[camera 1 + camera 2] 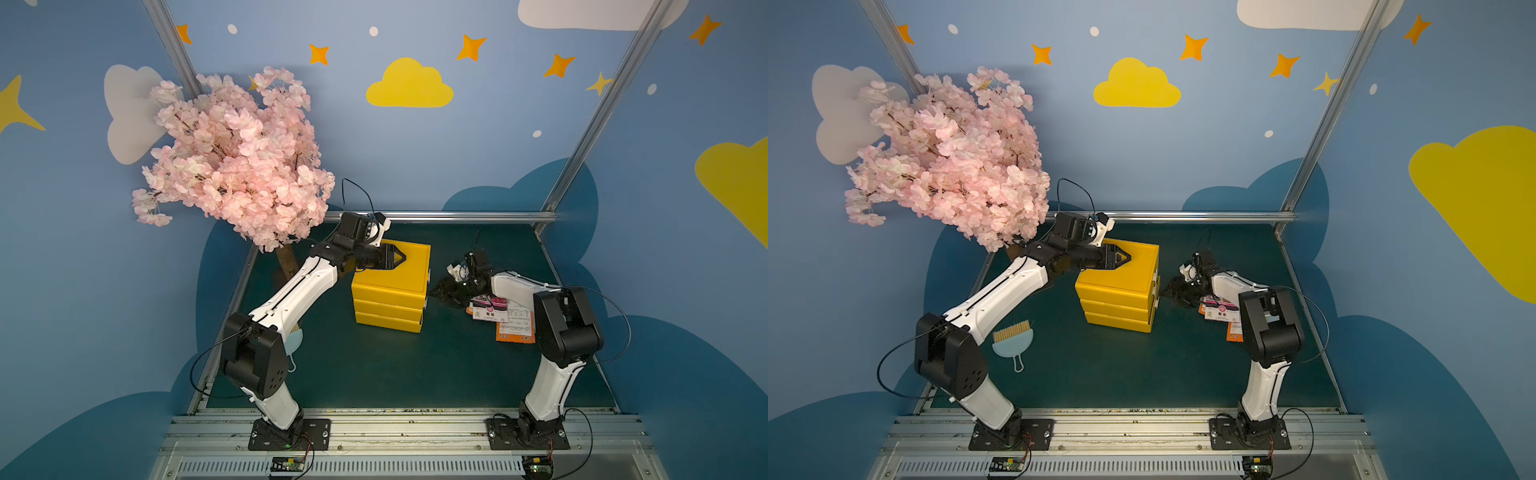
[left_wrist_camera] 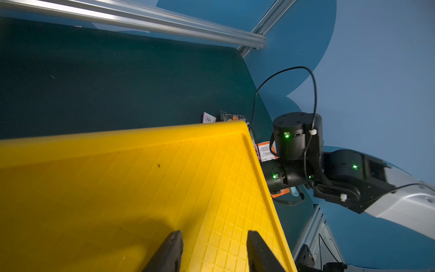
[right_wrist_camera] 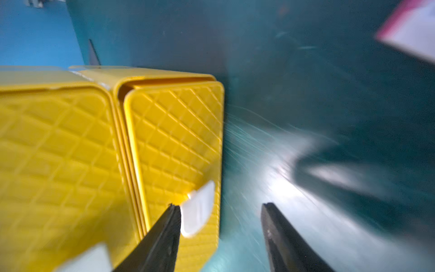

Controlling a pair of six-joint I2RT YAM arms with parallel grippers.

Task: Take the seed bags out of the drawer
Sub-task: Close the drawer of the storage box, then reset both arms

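At far left, an artificial blossom tree (image 1: pixel 232 158) is seen on a dark green mat (image 1: pixel 374 374), with a pale blue hand brush lying near the left arm's elbow. Either could be brushed if that arm were swung back carelessly.

Toward the centre, the left gripper (image 1: pixel 401 257) is held over the top of a yellow drawer unit (image 1: pixel 390 303). Its jaws are parted about halfway and nothing is gripped. Whether the top is actually being pressed cannot be told. If it is not, the light unit could be dragged or tipped when a drawer is pulled.

The three drawers are seen pushed in, or nearly so, with their fronts turned toward the right arm. The right gripper (image 3: pixel 220 205) is placed just beside those fronts, with its jaws spread wide and empty. One fingertip lies against, or just beside, a small white handle tab (image 3: pixel 199 209). The wrist view is blurred, so contact cannot be confirmed. The tab is small and smooth-looking, so it could be missed or slipped off.

At right, the seed bags (image 1: pixel 505 316) are seen in an overlapping pile on the mat, partly under the right forearm. They could be scattered by a low sweep of that arm. Any bags inside the drawers are hidden.
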